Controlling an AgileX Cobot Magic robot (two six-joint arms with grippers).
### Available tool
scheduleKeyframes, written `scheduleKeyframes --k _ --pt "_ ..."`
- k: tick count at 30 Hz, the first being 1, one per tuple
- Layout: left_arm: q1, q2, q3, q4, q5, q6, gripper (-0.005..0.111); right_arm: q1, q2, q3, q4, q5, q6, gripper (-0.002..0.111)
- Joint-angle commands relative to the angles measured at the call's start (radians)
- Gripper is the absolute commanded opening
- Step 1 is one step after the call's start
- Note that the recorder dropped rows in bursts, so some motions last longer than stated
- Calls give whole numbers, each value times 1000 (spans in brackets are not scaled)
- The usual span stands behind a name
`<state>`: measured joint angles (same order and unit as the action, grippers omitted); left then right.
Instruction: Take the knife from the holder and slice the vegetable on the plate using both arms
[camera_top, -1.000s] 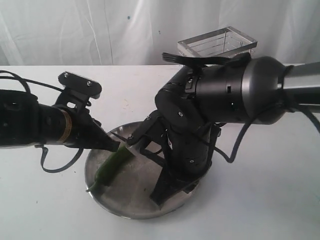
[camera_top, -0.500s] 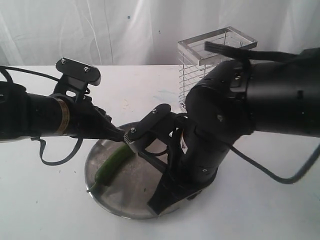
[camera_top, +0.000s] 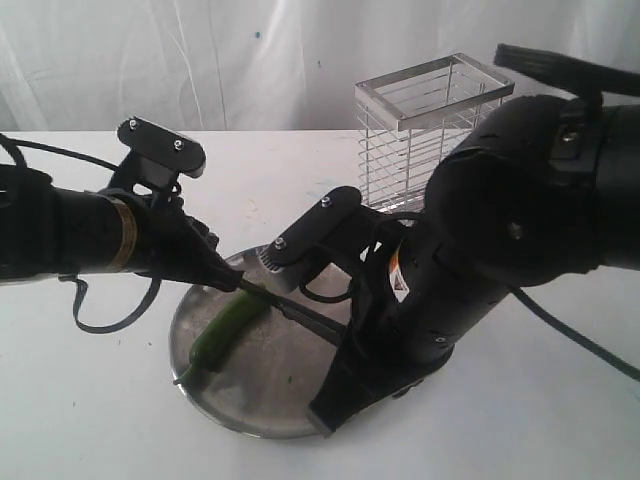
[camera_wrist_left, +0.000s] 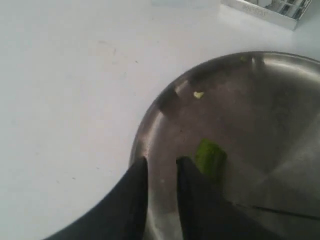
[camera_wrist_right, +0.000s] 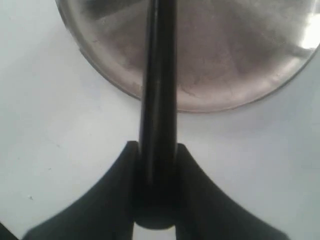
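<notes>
Listing from the left of the exterior view: left gripper (camera_top: 228, 282), reaching in raised over the far-left rim of the plate (camera_top: 280, 385); its two fingers stand narrowly apart with nothing between them, the plate's metal showing through the gap in the left wrist view. Their tips are in the air above the vegetable (camera_top: 225, 328), near the tip of the knife's blade, not steadying the pepper. The vegetable lies flat on the left half of the plate, stem toward the front rim and cut end toward the middle. The plate rests on the white table (camera_top: 90, 400), central between the two arms. The knife (camera_top: 300, 312) is out of the holder, its narrow blade slanting across the plate with the tip close to the pepper's cut end, apparently lined up for a slice. Right gripper (camera_wrist_right: 156, 148), clamped on the knife's black handle, stands over the plate's right rim so the blade can reach inward. The holder (camera_top: 410, 140) stands upright behind the plate, right of centre, apart from it, and no knife shows in it.
</notes>
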<state>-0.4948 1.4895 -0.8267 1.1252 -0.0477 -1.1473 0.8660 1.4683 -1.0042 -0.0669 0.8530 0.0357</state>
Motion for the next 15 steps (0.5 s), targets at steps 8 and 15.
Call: scheduleKeyframes --k 8,15 --pt "-5 -274 162 128 -61 239 32 -62 -11 16 -124 64 -140 0" --pt "-5 -258 255 372 -299 259 33 -75 -67 16 -97 105 -279 0"
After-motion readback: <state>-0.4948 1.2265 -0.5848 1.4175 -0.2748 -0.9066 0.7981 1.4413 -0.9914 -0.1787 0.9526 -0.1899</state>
